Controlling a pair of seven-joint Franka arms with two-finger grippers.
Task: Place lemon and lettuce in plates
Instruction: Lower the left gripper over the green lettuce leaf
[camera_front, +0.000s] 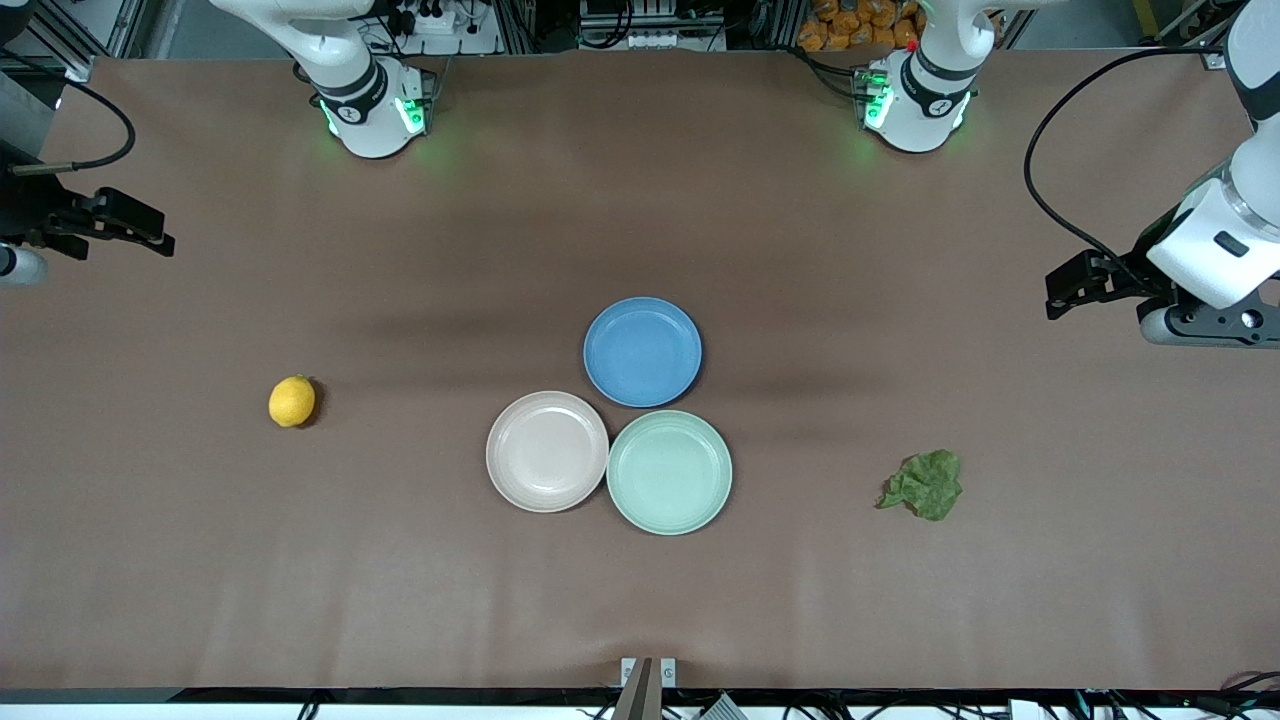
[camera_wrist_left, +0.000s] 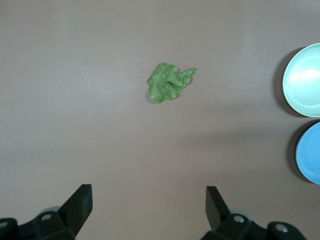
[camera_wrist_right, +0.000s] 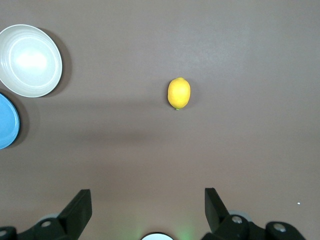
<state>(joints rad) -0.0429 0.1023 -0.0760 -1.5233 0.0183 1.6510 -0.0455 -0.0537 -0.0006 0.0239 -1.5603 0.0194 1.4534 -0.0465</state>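
Observation:
The lemon (camera_front: 292, 401) lies on the brown table toward the right arm's end; it also shows in the right wrist view (camera_wrist_right: 179, 93). The lettuce (camera_front: 924, 484) lies toward the left arm's end and shows in the left wrist view (camera_wrist_left: 168, 83). The pinkish-beige plate (camera_front: 547, 451) and the mint green plate (camera_front: 669, 471) sit side by side, touching, at the table's middle, both empty. My right gripper (camera_front: 160, 240) (camera_wrist_right: 148, 196) is open and empty, high over the table's edge at its own end. My left gripper (camera_front: 1056, 296) (camera_wrist_left: 149, 192) is open and empty, high over its end.
A blue plate (camera_front: 642, 351) of the same size, empty, sits just farther from the front camera than the two plates and nearly touches the mint green one. The two arm bases (camera_front: 375, 105) (camera_front: 912, 100) stand at the table's back edge. Cables hang beside the left arm.

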